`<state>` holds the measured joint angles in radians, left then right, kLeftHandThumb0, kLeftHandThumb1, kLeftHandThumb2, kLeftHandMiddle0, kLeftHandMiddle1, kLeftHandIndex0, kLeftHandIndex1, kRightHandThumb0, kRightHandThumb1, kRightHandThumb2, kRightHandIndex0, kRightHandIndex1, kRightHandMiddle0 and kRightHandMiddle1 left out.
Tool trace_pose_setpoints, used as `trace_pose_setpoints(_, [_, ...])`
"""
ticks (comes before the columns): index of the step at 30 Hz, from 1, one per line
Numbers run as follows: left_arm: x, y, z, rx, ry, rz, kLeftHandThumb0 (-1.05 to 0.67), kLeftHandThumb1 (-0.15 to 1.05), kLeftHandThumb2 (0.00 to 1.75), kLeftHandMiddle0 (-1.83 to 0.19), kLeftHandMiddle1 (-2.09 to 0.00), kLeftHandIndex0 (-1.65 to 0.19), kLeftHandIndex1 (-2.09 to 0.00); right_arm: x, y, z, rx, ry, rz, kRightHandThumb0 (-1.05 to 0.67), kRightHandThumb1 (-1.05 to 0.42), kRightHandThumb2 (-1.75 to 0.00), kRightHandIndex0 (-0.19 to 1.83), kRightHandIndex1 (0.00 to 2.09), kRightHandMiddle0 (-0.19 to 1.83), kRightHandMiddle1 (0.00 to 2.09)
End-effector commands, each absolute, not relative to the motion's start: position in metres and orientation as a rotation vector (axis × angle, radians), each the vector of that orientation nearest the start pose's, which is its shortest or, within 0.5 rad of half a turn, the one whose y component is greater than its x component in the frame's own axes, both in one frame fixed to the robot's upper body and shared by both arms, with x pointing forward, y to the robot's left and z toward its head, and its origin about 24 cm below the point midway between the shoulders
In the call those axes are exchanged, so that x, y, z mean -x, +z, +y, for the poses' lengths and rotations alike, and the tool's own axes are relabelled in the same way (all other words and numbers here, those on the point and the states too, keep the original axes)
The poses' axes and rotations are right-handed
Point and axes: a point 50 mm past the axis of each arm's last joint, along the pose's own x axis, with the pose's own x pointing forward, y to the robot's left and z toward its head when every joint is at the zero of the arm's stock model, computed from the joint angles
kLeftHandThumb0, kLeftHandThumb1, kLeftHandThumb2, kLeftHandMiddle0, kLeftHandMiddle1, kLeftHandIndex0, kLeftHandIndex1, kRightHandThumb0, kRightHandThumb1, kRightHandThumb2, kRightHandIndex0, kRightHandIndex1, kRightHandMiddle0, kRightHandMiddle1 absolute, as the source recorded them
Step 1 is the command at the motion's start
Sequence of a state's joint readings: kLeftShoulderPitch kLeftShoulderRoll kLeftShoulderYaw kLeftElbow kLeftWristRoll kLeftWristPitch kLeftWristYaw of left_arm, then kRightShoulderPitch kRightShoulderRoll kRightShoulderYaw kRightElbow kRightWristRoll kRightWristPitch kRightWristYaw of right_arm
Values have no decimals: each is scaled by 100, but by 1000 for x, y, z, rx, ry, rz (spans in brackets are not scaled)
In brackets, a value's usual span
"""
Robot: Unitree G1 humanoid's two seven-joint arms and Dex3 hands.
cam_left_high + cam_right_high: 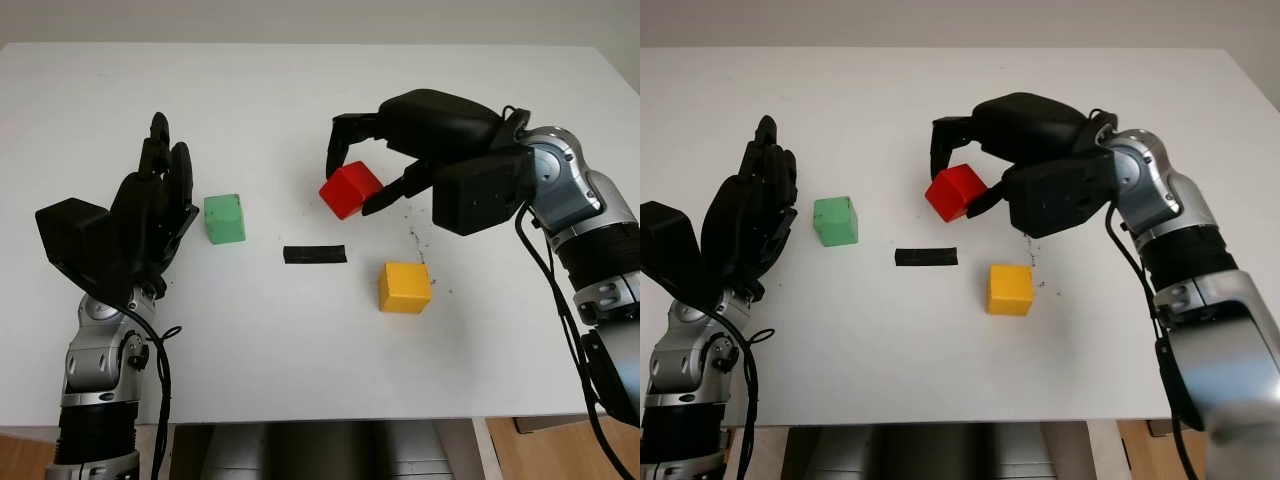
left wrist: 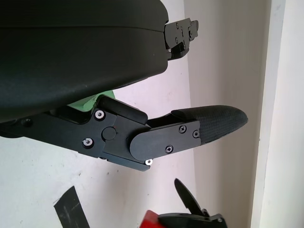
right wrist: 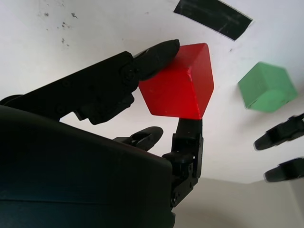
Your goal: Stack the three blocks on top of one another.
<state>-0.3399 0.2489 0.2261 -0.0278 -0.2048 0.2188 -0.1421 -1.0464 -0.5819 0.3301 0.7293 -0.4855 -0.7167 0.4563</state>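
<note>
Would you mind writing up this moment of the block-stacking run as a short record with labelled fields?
surface: white table
right hand: shut on the red block, tilted, apparently lifted off the table
left hand: open, beside the green block, not touching it
yellow block: alone on the table, nearer the robot than the red block
black tape strip: between green and yellow blocks
stack: none yet; all three blocks apart

Left of the black tape strip [image 1: 315, 254]: green block [image 1: 224, 218] on the table [image 1: 300, 340], open left robot hand [image 1: 150, 215] just left of it. Right of the strip: yellow block [image 1: 404, 287]. Beyond the strip: right robot hand [image 1: 365, 175] clamped on the red block [image 1: 350, 190], bare table nearer than the strip.
</note>
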Motion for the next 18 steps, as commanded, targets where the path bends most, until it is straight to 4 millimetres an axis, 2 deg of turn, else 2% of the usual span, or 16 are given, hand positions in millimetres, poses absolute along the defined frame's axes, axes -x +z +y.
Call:
trace_pose_setpoints(1, [-305, 141, 215, -13, -19, -199, -77, 105, 64, 19, 0, 19, 0, -369, 237, -128, 1432, 761, -696, -34, -88, -5, 51, 7, 49, 133])
trace_pose_setpoints(11, [-302, 140, 214, 0, 0, -198, -77, 105, 64, 19, 0, 19, 0, -363, 232, -115, 1654, 792, -1033, -47, -87, -5, 51, 6, 58, 129])
trace_pose_setpoints(18, [-301, 140, 213, 2, 6, -192, -77, 105, 64, 19, 0, 19, 0, -366, 224, -112, 1676, 794, -1095, -50, -87, -5, 52, 7, 60, 131])
